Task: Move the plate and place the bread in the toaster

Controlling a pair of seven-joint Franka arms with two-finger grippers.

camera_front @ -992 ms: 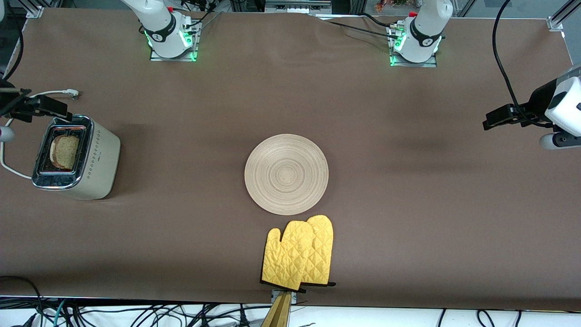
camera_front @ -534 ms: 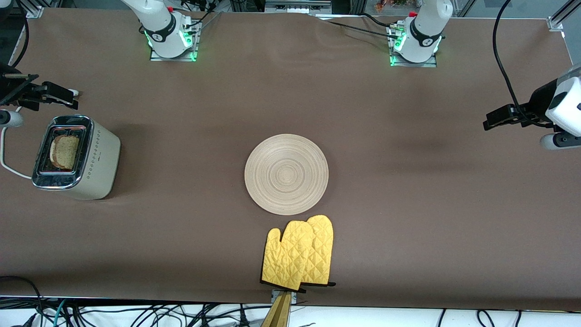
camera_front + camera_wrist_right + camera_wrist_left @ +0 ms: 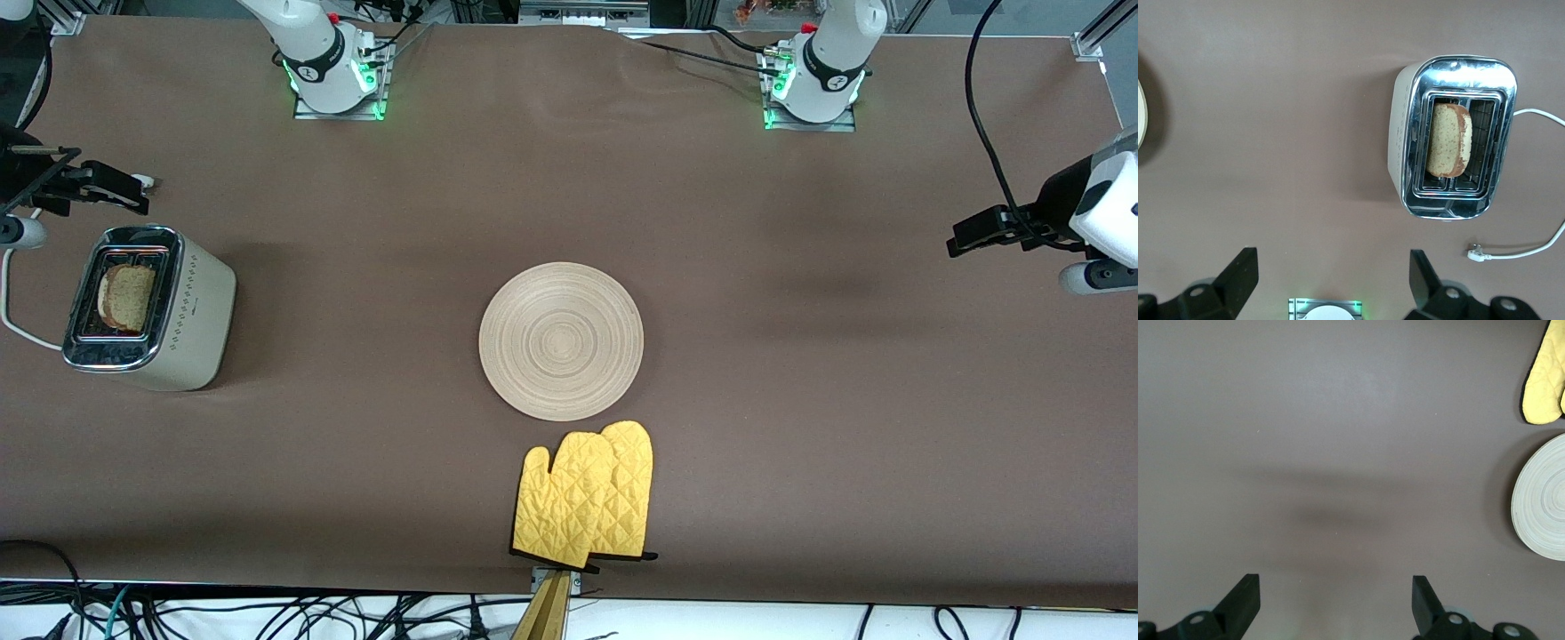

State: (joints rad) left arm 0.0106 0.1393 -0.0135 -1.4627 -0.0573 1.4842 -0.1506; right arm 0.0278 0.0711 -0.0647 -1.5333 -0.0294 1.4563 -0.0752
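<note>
Basically done: bread (image 3: 125, 297) sits in toaster (image 3: 147, 308), plate (image 3: 561, 340) mid-surface. Right gripper (image 3: 1331, 280) above toaster, left gripper (image 3: 1335, 600) over bare surface; both w/ fingers wide, empty. Next: prob. just park arms.

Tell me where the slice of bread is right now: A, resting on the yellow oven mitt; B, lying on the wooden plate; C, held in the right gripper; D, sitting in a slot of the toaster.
D: the bread stands in a slot of the toaster, while the plate is bare, nothing lies on the oven mitt, and the right gripper is open, holding nothing.
</note>
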